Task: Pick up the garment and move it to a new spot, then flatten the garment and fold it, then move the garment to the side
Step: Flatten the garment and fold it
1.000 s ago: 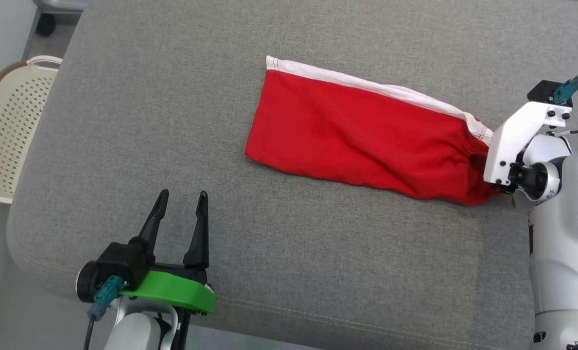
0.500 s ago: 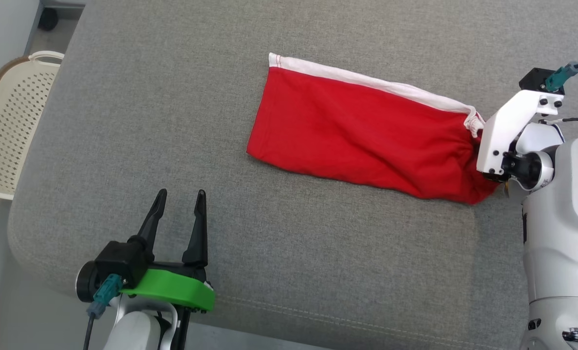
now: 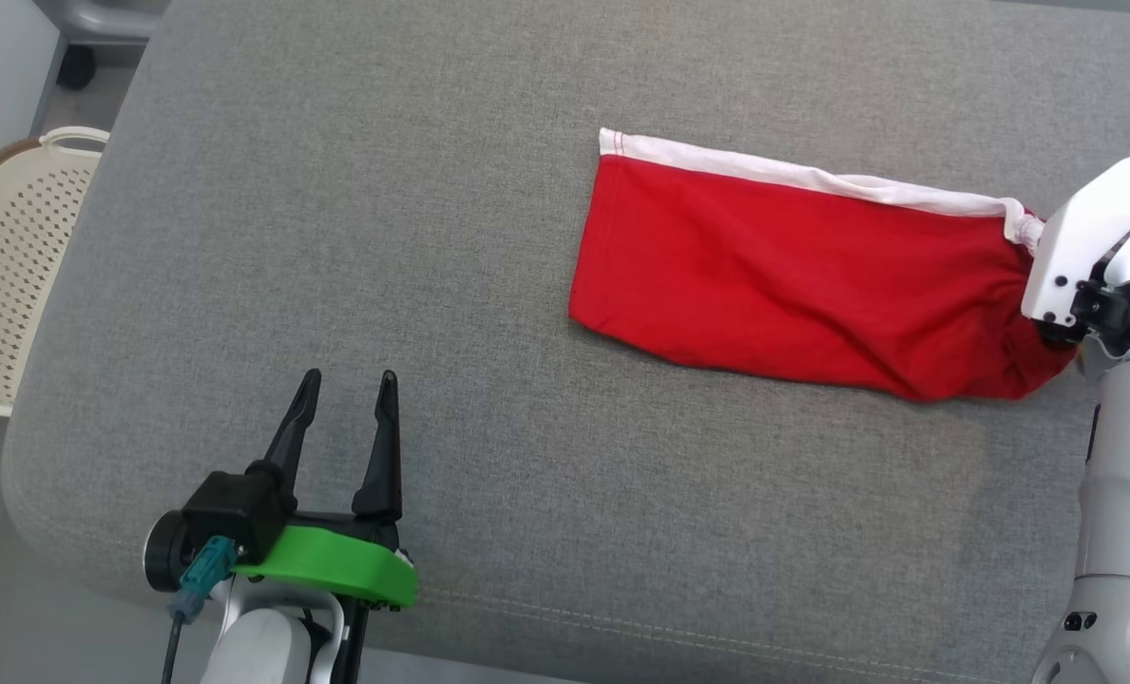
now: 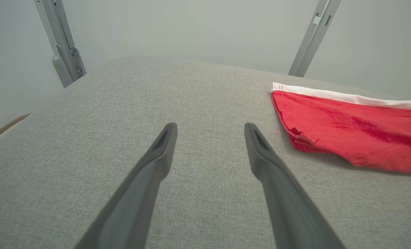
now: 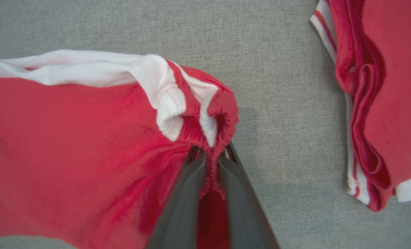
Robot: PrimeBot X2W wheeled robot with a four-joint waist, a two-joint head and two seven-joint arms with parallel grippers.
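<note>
Red garment (image 3: 793, 285), its gathered end pinched tight in my right gripper (image 5: 210, 154); my left gripper (image 3: 349, 380) hangs spread above grey upholstery (image 3: 384, 209).

- bright, even light from overhead, soft across the grey cushion (image 3: 431, 237)
- shadows are faint: a thin dark rim under the near edge of the red garment (image 3: 793, 285), a pale smudge beside its bunched end in the right wrist view
- head view crisp throughout
- left wrist view bows at its borders, the grey posts (image 4: 311, 38) leaning outward; the left gripper (image 4: 210, 129) near the lens looks soft
- right wrist view slightly smeared, reds oversaturated
</note>
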